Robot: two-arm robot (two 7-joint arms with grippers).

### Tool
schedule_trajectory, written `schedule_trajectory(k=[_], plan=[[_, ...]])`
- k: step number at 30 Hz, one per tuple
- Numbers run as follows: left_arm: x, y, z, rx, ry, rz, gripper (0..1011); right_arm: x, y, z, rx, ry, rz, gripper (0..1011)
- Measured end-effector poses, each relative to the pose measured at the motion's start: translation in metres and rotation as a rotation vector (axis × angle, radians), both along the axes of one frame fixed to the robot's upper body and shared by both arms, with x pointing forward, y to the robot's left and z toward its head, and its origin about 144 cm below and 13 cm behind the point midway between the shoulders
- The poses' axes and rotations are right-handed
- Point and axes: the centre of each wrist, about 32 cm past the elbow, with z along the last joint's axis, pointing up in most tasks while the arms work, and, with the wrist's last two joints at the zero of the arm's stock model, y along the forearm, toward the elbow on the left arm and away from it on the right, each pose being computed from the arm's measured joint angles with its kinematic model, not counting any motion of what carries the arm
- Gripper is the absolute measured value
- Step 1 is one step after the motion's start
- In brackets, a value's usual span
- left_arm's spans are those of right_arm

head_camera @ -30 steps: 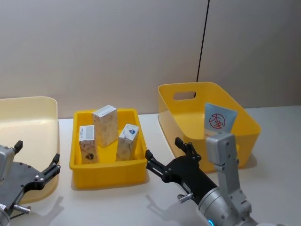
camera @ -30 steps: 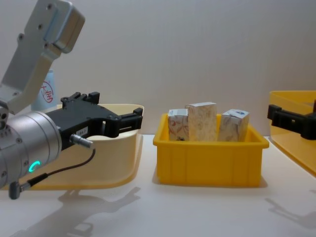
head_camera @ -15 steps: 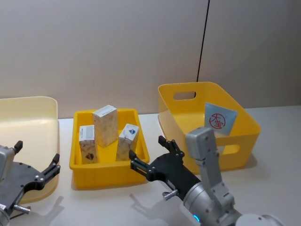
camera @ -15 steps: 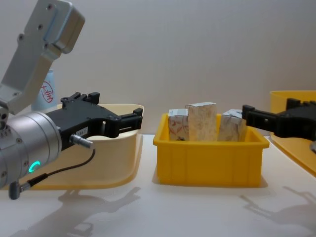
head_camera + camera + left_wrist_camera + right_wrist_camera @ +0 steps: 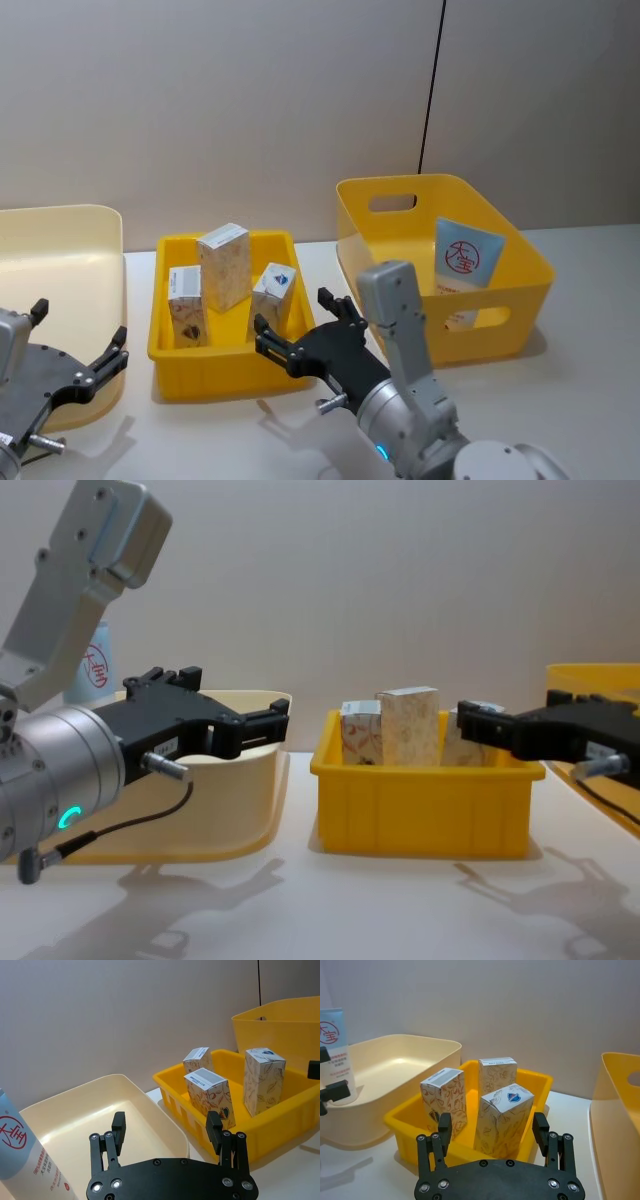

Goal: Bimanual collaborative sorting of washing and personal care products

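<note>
Centre stage is taken by the small yellow tray (image 5: 225,372), set on the table (image 5: 590,390) and loaded with 3 upright cartons: the left box (image 5: 186,305), the tall box (image 5: 224,265) just behind and beside it, and the right box (image 5: 271,298). The right pincer (image 5: 293,318) is held low at the tray's front right corner, fingers spread wide. The right box is framed between them in the right wrist view, and no contact can be made out. The left pincer (image 5: 80,325) is parked at the near edge of the cream bin (image 5: 60,250), likewise spread and gripping nothing. 1 light-blue tube (image 5: 22,1160) is stood upright at that cream bin; inside it or just beside it cannot be told. A 2nd tube (image 5: 466,256) is leaned inside the deep yellow bin (image 5: 400,185) on the right.
</note>
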Motion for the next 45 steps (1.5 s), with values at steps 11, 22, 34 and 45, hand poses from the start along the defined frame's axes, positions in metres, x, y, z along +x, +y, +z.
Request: schedule_trajectory(k=[11, 22, 34, 45], plan=[[0.000, 0.000, 0.000, 0.000, 0.000, 0.000, 1000, 0.017, 0.019, -0.003, 0.005, 0.041, -0.051, 1001], [0.000, 0.000, 0.000, 0.000, 0.000, 0.000, 1000, 0.032, 0.034, -0.006, 0.013, 0.067, -0.085, 1001], [0.000, 0.000, 0.000, 0.000, 0.000, 0.000, 1000, 0.044, 0.047, -0.009, 0.012, 0.077, -0.142, 1001], [0.000, 0.000, 0.000, 0.000, 0.000, 0.000, 1000, 0.053, 0.054, -0.010, 0.007, 0.075, -0.176, 1001]])
